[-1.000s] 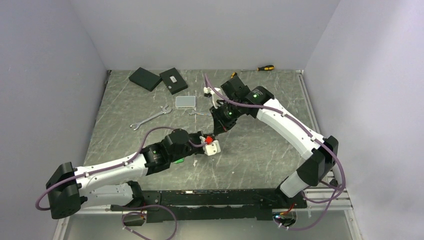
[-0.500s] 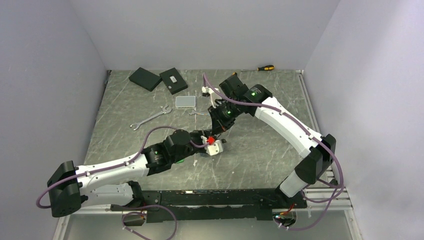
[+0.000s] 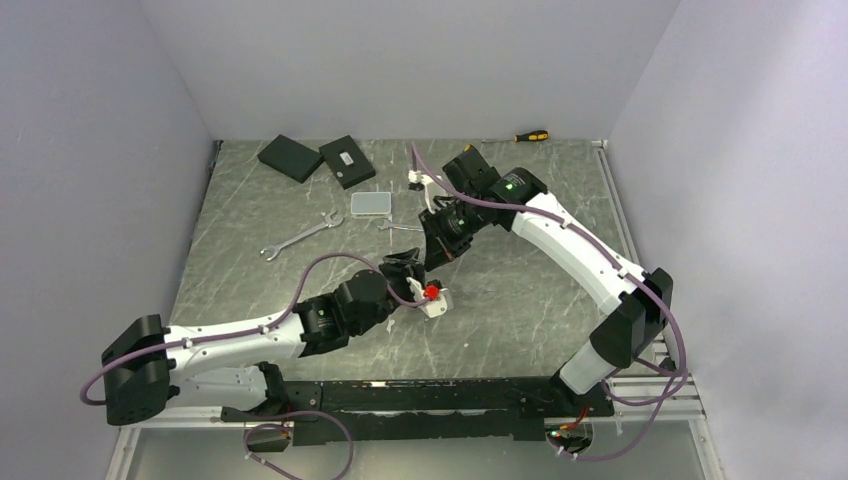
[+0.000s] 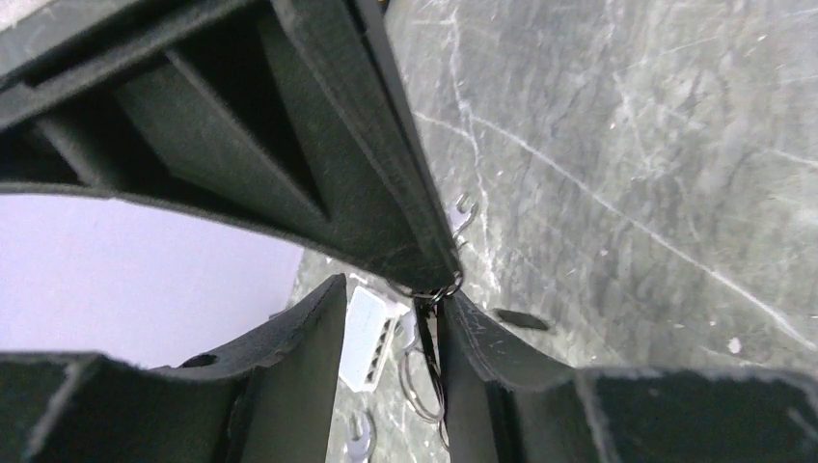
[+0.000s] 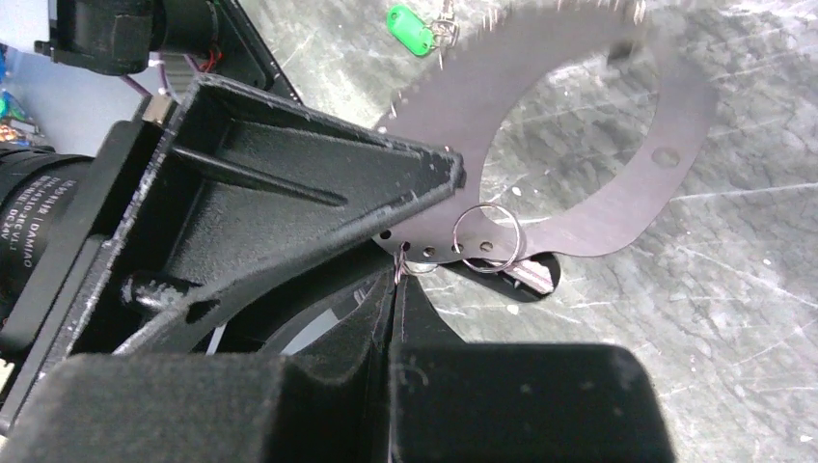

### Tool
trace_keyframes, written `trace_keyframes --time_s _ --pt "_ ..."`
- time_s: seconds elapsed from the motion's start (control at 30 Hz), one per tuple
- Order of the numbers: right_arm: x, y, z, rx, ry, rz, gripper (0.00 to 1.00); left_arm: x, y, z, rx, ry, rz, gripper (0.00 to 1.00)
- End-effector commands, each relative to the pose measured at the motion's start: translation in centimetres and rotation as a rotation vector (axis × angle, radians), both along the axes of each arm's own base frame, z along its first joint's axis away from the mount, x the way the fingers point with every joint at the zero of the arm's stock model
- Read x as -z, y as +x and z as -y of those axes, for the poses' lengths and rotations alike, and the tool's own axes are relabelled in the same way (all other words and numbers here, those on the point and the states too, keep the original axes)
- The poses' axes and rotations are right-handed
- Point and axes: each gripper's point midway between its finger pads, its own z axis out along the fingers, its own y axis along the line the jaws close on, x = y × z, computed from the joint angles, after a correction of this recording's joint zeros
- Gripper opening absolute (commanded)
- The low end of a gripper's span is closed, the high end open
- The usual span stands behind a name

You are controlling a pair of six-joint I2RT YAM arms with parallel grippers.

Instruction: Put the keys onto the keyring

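The keyring point(image 5: 617, 145) shows in the right wrist view as a large flat grey metal ring with small holes along its rim, held above the table. A small wire ring point(image 5: 487, 236) hangs through one hole, with a key point(image 5: 529, 277) under it. My right gripper point(image 5: 397, 280) is shut on thin wire at the keyring's rim; it also shows in the top view point(image 3: 432, 262). My left gripper point(image 4: 391, 318) is open, and the keyring stands edge-on point(image 4: 430, 342) against its right finger. From above, the left gripper point(image 3: 408, 268) meets the right one. A green-tagged key point(image 5: 412, 29) lies on the table.
Two spanners point(image 3: 300, 235) point(image 3: 400, 227), a clear plastic box point(image 3: 371, 203) and two black boxes point(image 3: 290, 157) point(image 3: 347, 160) lie at the back left. A yellow-and-black screwdriver point(image 3: 530, 135) lies by the back wall. Grey walls close in three sides.
My left arm has moved only slightly, and its gripper has turned a little beside the right gripper. The right arm has hardly moved.
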Motion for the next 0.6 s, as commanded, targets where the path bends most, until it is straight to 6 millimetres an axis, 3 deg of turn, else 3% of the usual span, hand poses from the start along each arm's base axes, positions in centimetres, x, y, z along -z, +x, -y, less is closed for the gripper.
trace_keyframes --time_s 0.0,0.13,0.3,0.57 --pt "-0.5 -2.5 1.8 0.015 -0.013 -0.081 0.00 -3.6 2.5 -2.6 -0.192 -0.051 0.122 0.44" --pt "-1.2 -0.8 3.1 0.098 0.010 -0.025 0.00 -4.6 1.1 -2.7 -0.125 -0.113 0.085 0.48" --pt "-3.1 1.1 3.5 0.147 0.061 0.064 0.00 -5.1 -1.3 -1.9 0.018 -0.165 0.005 0.62" --pt "-3.4 2.2 3.6 0.165 0.093 0.105 0.00 -4.9 -3.5 -0.5 0.133 -0.195 -0.114 0.67"
